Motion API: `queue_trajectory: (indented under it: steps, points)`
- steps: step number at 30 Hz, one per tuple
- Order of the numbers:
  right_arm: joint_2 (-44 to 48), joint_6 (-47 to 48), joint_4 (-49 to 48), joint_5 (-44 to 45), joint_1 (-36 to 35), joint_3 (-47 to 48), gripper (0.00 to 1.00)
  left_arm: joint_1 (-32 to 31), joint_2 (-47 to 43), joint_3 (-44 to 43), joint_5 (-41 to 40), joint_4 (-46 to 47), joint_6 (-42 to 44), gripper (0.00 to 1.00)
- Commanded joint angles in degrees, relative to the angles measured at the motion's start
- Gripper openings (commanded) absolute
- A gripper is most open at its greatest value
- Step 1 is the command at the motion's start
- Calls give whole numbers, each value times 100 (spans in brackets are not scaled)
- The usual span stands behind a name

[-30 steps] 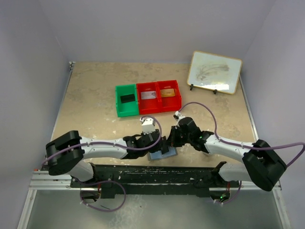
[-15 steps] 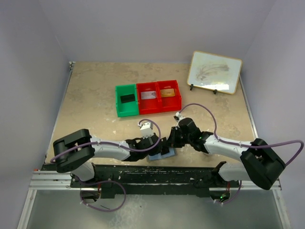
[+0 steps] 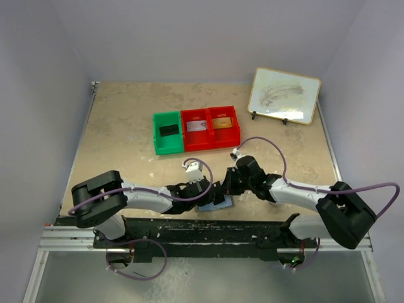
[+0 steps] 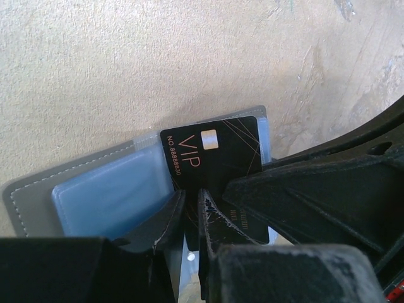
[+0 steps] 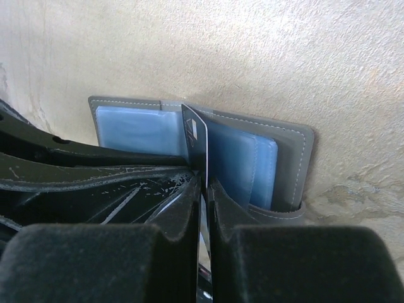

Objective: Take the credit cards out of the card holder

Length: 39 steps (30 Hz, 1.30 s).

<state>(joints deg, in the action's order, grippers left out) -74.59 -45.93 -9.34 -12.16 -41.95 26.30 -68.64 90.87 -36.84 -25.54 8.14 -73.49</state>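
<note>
From above, the card holder lies open on the worktop near the middle of its near edge. My left gripper and right gripper meet over it. Farther back sit a green bin and two red bins, each with a card inside.

From my left wrist, a black card marked VIP shows face-on over the holder's blue sleeves. My left gripper has its fingers drawn nearly together at the card's lower edge; I cannot tell whether they grip anything.

From my right wrist, my right gripper pinches the black card, which stands on edge above the card holder.
</note>
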Motion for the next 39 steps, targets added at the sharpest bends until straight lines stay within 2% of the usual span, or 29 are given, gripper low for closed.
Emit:
queue_trajectory:
  steps: [1, 2, 5, 11, 17, 21, 23, 26, 28, 30, 33, 35, 39]
  points:
    - [229, -128, -282, -390, -47, -21, 3, 0, 54, 64, 83, 152, -49, 10]
    - [294, -100, -237, -339, -48, -8, 0, 0, 27, 63, 64, 137, -40, 10]
    - [534, -33, 68, -149, -47, 55, 0, -15, -220, 100, -142, 85, 38, 12]
    - [1371, 289, 457, 45, -42, 198, 0, -27, -1227, 474, -680, 121, 361, 26]
    - [1935, 1341, 520, -2, -49, 469, 0, 243, -1895, 110, -1081, -1033, 1110, 38]
    - [2050, 2029, 402, -538, -94, 669, 0, 548, -2537, 373, -899, -925, 1607, 47]
    - [1990, 2319, 516, -667, -155, 843, 0, 841, -2939, 459, -796, -1066, 1776, 49]
    - [1821, 2721, 632, -639, -363, 1100, 0, 1624, -3507, 406, -543, -1786, 2008, 54]
    - [1726, 3069, 654, -200, -775, 1233, 0, 2248, -3731, 201, -370, -2308, 2168, 60]
    - [1629, 3581, 642, 245, -1235, 1344, 0, 2614, -3849, -110, -333, -2809, 2291, 65]
    - [1442, 4383, 617, 519, -1561, 1536, 0, 3040, -3885, -712, -406, -3491, 2710, 72]
    - [1299, 4990, 628, 460, -1666, 1671, 0, 3365, -3740, -1243, -368, -4042, 3100, 72]
    - [919, 5837, 620, 1143, -1746, 2012, 0, 3972, -3401, -1978, -705, -4779, 3728, 73]
